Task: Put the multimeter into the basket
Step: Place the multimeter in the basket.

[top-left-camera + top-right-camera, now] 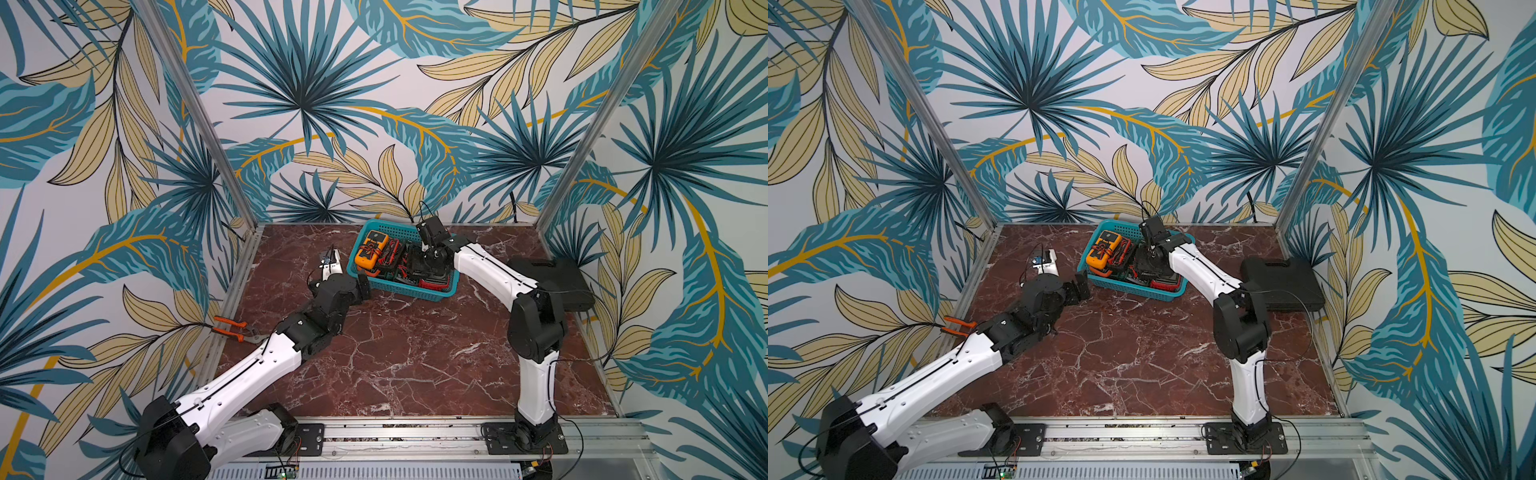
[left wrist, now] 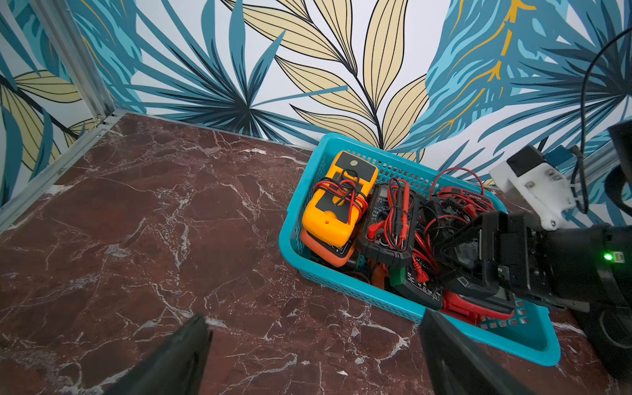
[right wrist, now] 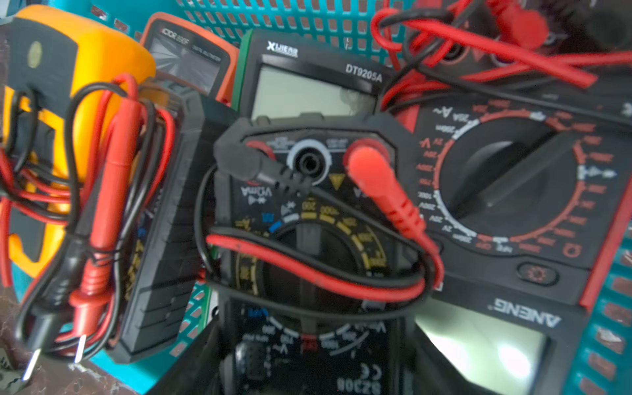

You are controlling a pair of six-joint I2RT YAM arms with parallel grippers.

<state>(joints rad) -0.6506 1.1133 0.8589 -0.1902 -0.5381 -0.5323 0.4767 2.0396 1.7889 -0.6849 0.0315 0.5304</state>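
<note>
Lettering on the black multimeter (image 3: 307, 266) that my right gripper (image 2: 449, 265) is clamping is reading SZ308; it is lying in the basket (image 2: 342, 295), beside a DT9205A meter (image 3: 309, 90) and an ANENG meter (image 3: 506, 191). My left gripper (image 2: 316, 319) is hanging wide open just beside the basket.

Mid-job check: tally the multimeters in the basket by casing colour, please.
yellow multimeter: 1
orange multimeter: 1
green-edged multimeter: 1
red-edged multimeter: 1
black multimeter: 2, this one in the right gripper, another beside the yellow one
Total: 6 visible; tangled leads may hide another.
</note>
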